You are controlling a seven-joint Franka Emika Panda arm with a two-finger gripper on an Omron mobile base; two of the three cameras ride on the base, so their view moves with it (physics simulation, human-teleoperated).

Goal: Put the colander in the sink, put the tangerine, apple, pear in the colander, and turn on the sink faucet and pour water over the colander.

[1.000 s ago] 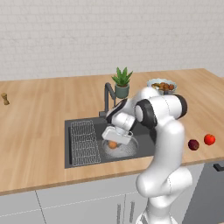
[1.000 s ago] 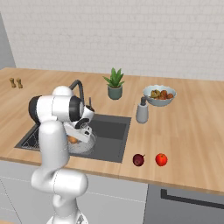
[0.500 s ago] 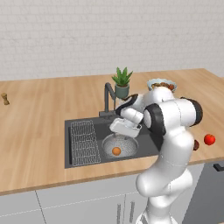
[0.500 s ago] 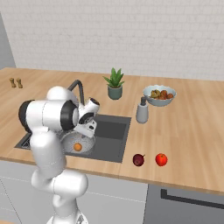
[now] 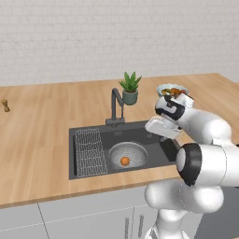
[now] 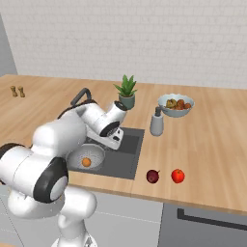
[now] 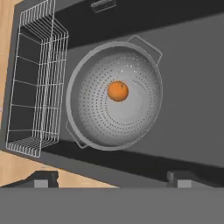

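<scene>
Resting at the bottom of the colander, the tangerine sits inside the sink, beside the wire rack. The claw hangs empty above them, tips spread apart. Still on the counter are a red apple and a maroon fruit; the right base view shows both. They are probably firm, smooth and slippery, best pinched across the widest part. The left base view shows the faucet dry.
</scene>
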